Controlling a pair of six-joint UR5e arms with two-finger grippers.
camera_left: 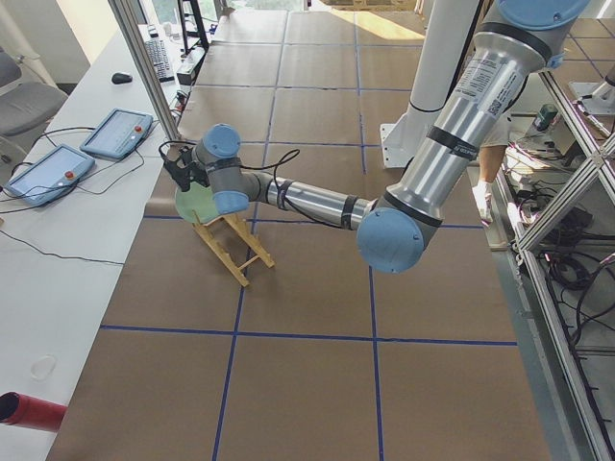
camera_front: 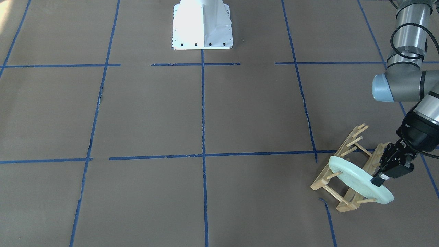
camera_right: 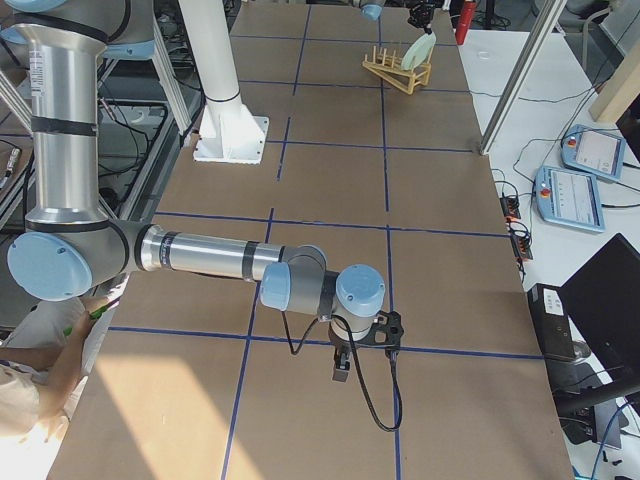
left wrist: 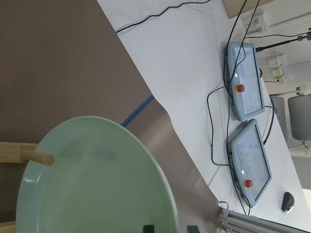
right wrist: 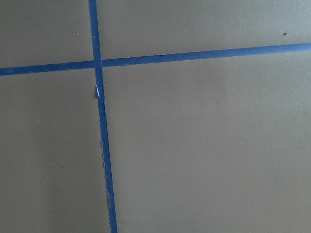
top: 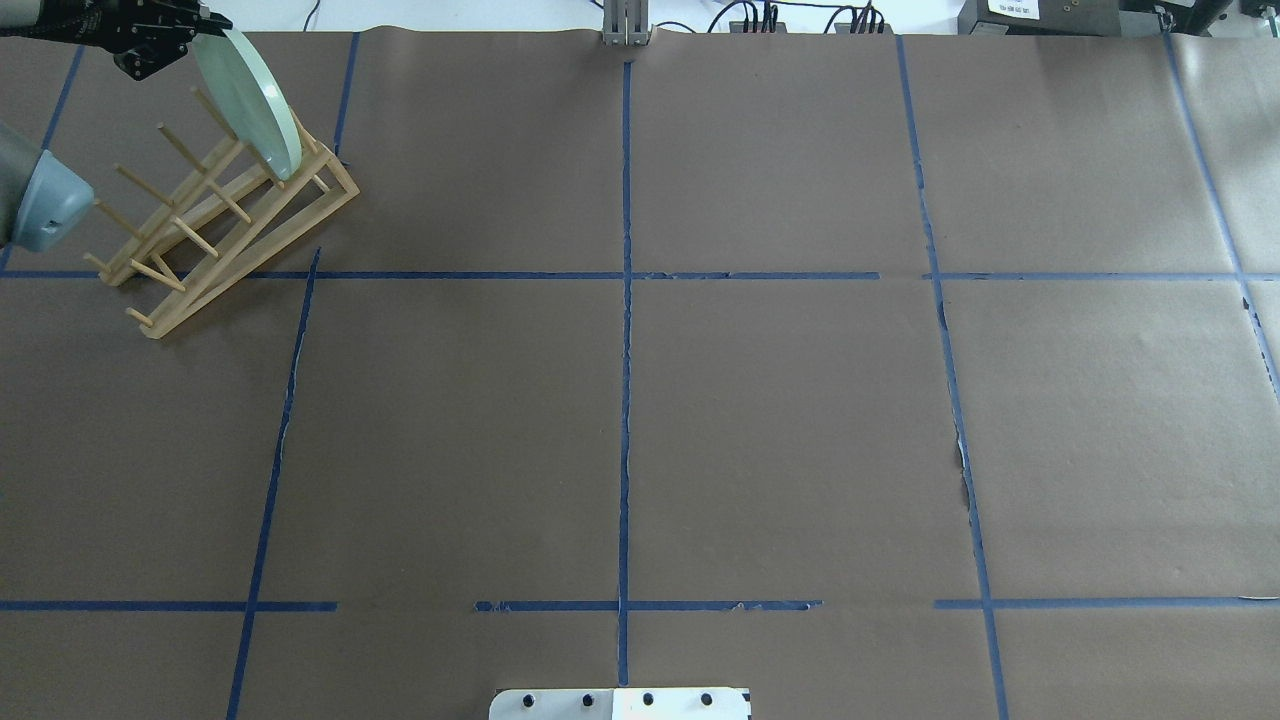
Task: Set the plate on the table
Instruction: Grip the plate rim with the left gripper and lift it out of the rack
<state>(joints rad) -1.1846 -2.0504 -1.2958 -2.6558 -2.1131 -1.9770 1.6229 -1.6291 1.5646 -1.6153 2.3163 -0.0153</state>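
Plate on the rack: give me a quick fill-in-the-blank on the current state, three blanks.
1. The plate leans tilted in the wooden ____, not yet flat on the table.
2. The ____ gripper has its fingers on either side of the plate's rim.
3. The table is divided into rectangles by ____ tape.

Missing words: rack; left; blue.

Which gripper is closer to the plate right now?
Left. The left gripper grips the upper rim of the plate, which leans in the wooden rack. The right gripper hangs over the table at the opposite end, far from the plate.
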